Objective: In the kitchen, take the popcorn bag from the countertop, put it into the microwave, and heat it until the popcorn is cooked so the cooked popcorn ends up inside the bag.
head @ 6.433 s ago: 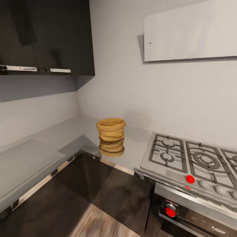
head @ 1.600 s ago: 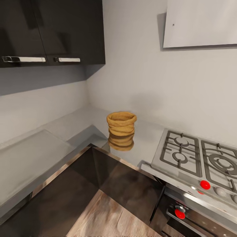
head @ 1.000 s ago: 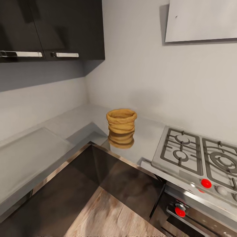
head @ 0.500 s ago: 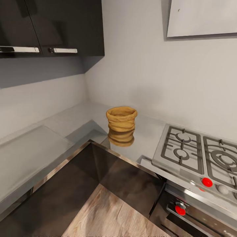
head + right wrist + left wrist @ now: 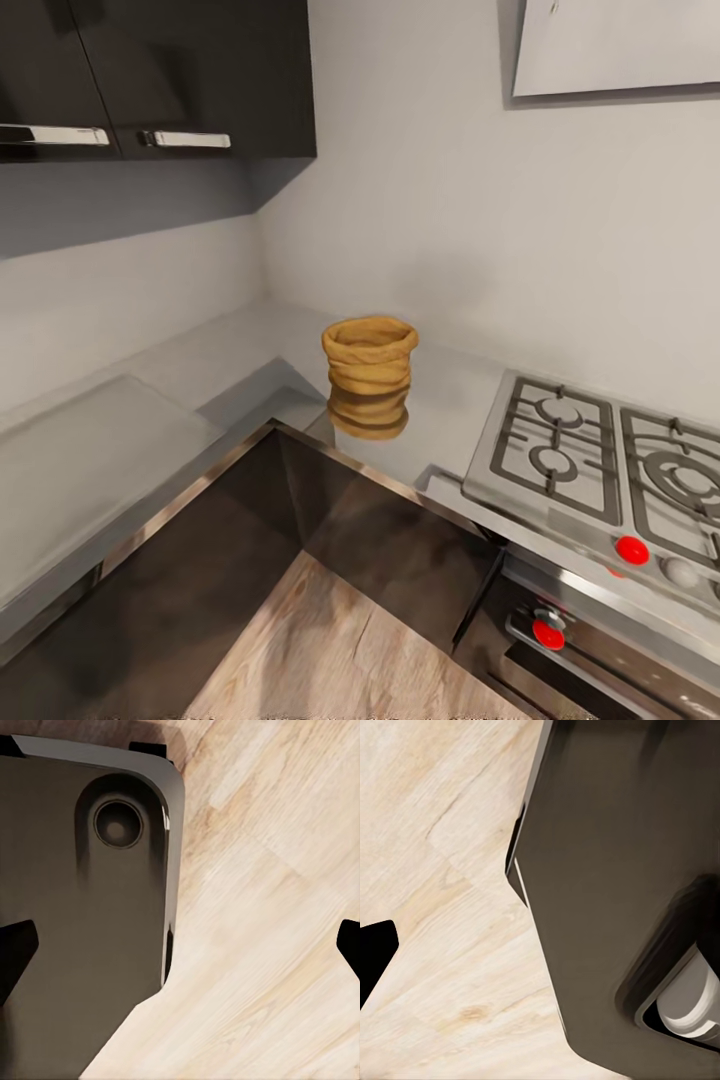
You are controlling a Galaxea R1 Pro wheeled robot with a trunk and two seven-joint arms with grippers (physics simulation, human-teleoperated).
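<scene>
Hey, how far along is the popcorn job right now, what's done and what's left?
Done: nothing beyond the approach. The tan crumpled paper popcorn bag stands upright, untouched, on the grey reflective countertop, left of the steel gas hob. In hand: nothing; both wrist cameras look down at the pale wooden floor. Left: grasping the bag, loading it into the microwave and heating it.

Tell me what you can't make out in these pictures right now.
- Inside of the popcorn bag: head view, hidden by its rolled rim.
- Gas hob: head view, cut off at the right edge.
- Right claw: right wrist view, only dark fingertips at the frame's edges.
- Left claw: left wrist view, one dark tip at the edge, state unclear.
</scene>
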